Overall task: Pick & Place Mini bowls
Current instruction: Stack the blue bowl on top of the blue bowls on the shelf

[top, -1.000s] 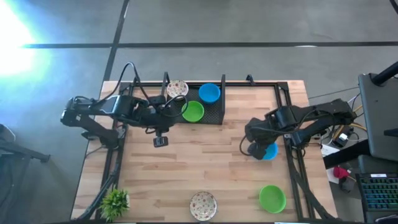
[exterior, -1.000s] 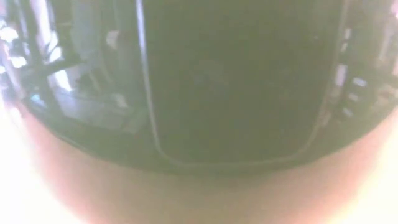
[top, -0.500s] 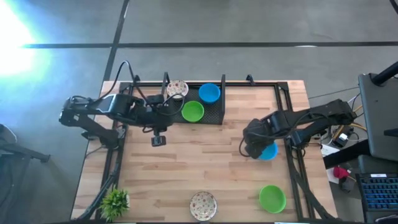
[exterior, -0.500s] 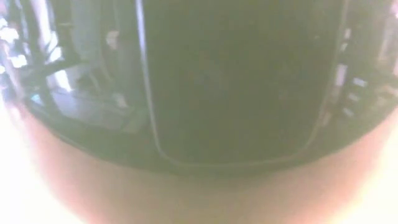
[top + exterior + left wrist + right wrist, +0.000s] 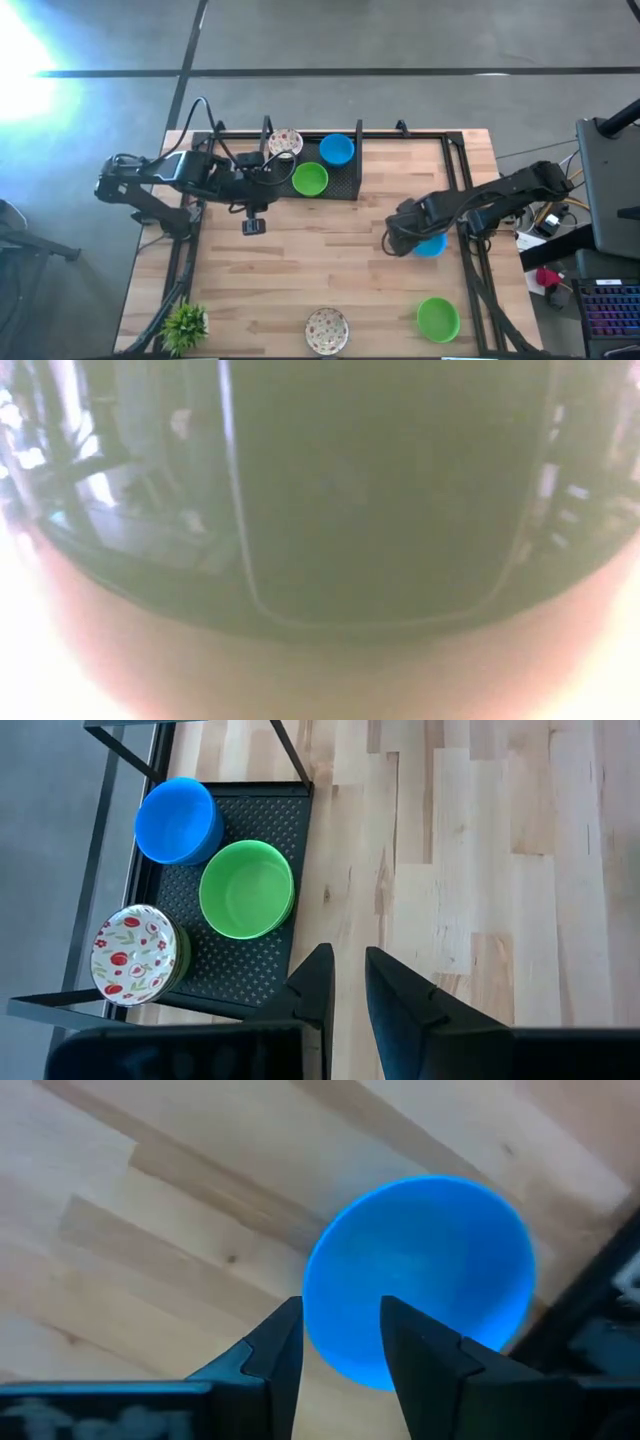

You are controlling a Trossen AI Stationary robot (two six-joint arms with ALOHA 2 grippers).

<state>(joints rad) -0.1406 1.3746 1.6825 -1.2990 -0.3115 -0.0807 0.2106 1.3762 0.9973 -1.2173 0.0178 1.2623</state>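
Pale wooden planks make up the table [image 5: 330, 270] under me, with grey floor around it. My right gripper [image 5: 340, 1342] hangs over the right side of the table, its two dark fingers [image 5: 275, 1350] parted by a narrow gap and closed on nothing; just beyond their tips sits a plain bright blue mini bowl [image 5: 425, 1275], round, shallow and smooth, resting on the wood close to the table's right edge. From above, that same bowl peeks out beside my right wrist. My left gripper [image 5: 345, 982] is poised over bare wood just in front of the black wire-mesh tray [image 5: 235, 970], fingers slightly apart and empty. In the tray sit another blue bowl [image 5: 178, 820], a bright green bowl [image 5: 247, 890] beside it, and a white bowl with a reddish speckled pattern [image 5: 133, 954] that seems to rest on a green one. Along the near edge of the table stand a second patterned bowl [image 5: 327, 330] and a green bowl [image 5: 438, 319], well apart, with a small spiky potted plant [image 5: 184, 324] at the left corner. My low camera shows only a dark blur.
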